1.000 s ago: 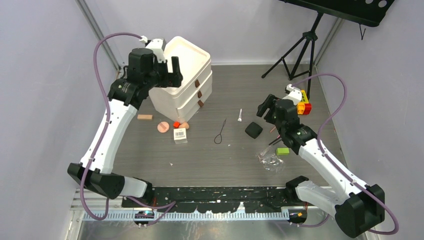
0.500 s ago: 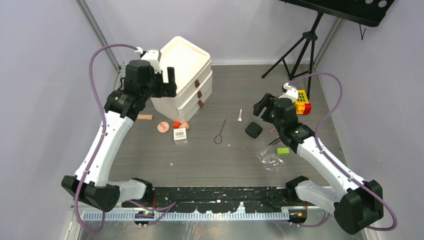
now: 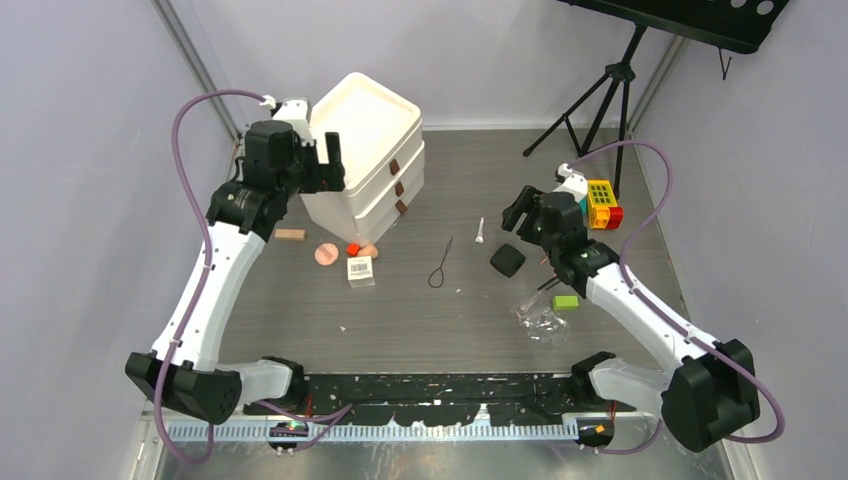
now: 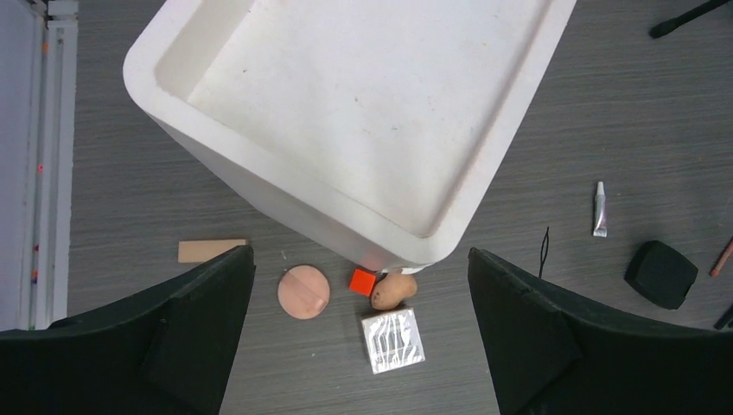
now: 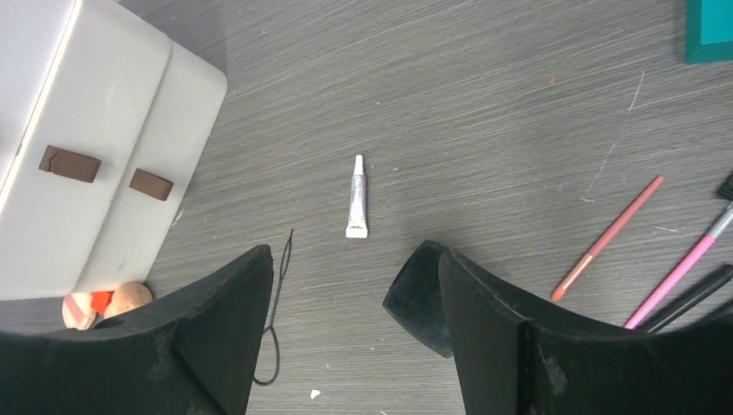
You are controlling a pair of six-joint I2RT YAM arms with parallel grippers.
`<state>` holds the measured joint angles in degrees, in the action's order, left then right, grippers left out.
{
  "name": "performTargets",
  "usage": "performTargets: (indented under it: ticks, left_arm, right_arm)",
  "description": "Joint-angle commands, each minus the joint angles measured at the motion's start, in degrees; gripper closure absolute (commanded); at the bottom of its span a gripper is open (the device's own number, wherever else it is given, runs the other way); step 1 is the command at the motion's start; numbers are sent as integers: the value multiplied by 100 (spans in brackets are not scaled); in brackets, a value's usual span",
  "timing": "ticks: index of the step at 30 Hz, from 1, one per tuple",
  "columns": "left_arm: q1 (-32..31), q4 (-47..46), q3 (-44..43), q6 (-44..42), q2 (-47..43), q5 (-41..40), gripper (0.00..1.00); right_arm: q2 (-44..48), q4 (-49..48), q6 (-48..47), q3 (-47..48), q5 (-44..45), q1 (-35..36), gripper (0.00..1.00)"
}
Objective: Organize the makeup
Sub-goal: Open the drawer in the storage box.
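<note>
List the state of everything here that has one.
Left gripper, open, empty.
Right gripper, open, empty.
Tray, empty.
Drawers, shut.
Compact, shut.
Tube, lying flat.
Box, lying flat, barcode up.
Puff, lying flat.

**Open jaws over the tube and compact**

Your gripper point(image 5: 354, 346) hangs above the table with its fingers spread and nothing between them. Ahead of the gap lies a white tube point(image 5: 356, 197). The compact point(image 5: 415, 298) sits against the finger on the frame's right, partly hidden by it. A thin black loop point(image 5: 275, 333) lies by the other finger. At the far left stand the drawers point(image 5: 86, 121), with a sponge point(image 5: 131, 296), a red cube point(image 5: 102, 301) and a puff point(image 5: 75, 311) at their foot. On the right lie a coral pencil point(image 5: 609, 238), a pink stick point(image 5: 683, 266) and a black pencil point(image 5: 691, 298).
</note>
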<state>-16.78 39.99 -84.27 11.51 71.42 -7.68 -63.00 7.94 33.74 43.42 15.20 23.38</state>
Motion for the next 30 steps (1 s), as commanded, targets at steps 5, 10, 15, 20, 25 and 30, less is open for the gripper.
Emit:
performTargets:
  ticks: [5,10,15,20,25,30]
  left_arm:
    - [377,-512,132,121,-60,545,5]
    - [534,-563,191,173,-44,662,6]
    - [617,-615,241,207,-67,741,7]
    - [661,-625,249,259,-49,999,9]
    - [684,-637,277,260,-91,1027,10]
    - [680,-654,323,247,-145,1020,10]
  right_arm:
    - [-267,-445,-64,354,-104,-13,25]
    - [-483,-484,-87,450,-164,-18,25]
    - [-675,-555,-39,518,-302,-18,25]
    - [-681,-541,15,515,-313,-23,25]
    - [-641,-632,41,455,-231,-18,25]
    - [-726,-639,37,547,-288,-20,25]
